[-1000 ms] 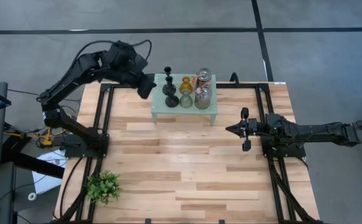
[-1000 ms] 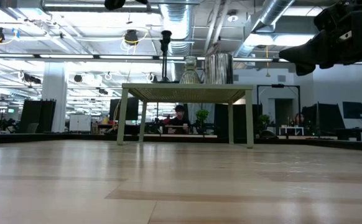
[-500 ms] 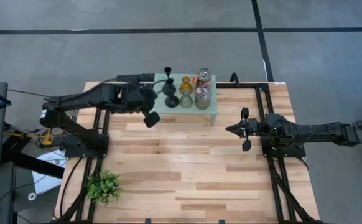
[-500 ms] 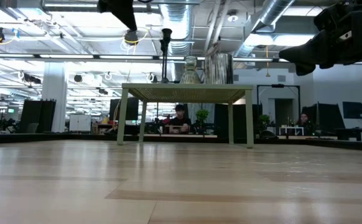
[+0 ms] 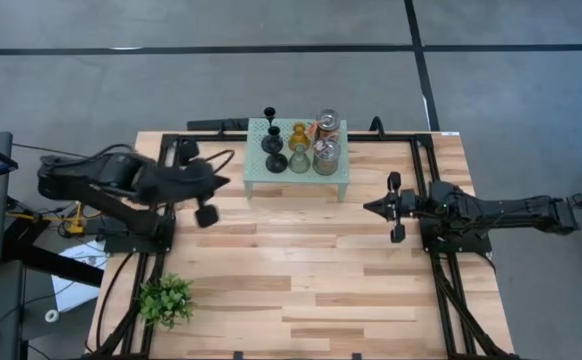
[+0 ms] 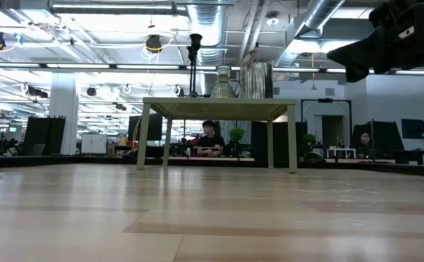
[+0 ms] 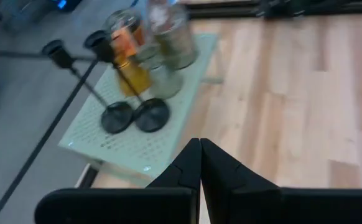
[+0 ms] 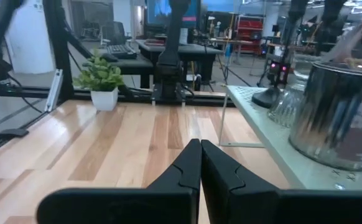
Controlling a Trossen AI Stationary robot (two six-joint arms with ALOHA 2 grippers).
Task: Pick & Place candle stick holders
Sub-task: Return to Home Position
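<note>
Six candle stick holders stand on the mint-green rack (image 5: 271, 180) at the table's far middle. There are two black stemmed ones (image 5: 275, 160) (image 7: 151, 114), an amber one (image 5: 298, 135) (image 7: 134, 74), a pale glass one (image 5: 299, 161) and two silvery jars (image 5: 326, 155) (image 8: 339, 118). My left gripper (image 5: 223, 183) (image 7: 199, 149) is shut and empty, left of the rack and above the table. My right gripper (image 5: 368, 207) (image 8: 199, 149) is shut and empty, right of the rack and pointing toward it.
A green leafy plant (image 5: 167, 299) (image 8: 100, 74) stands near the table's near left corner. Black rails (image 5: 431, 290) run along the table's left and right sides. The rack stands on legs (image 6: 292, 138). A person sits in the room beyond the table (image 6: 210, 138).
My left gripper has drawn back from the rack's far left corner toward the table's left and near edges, and the arm has folded back toward its base. It has dropped out of the low view. The holders have stayed in place on the rack.
</note>
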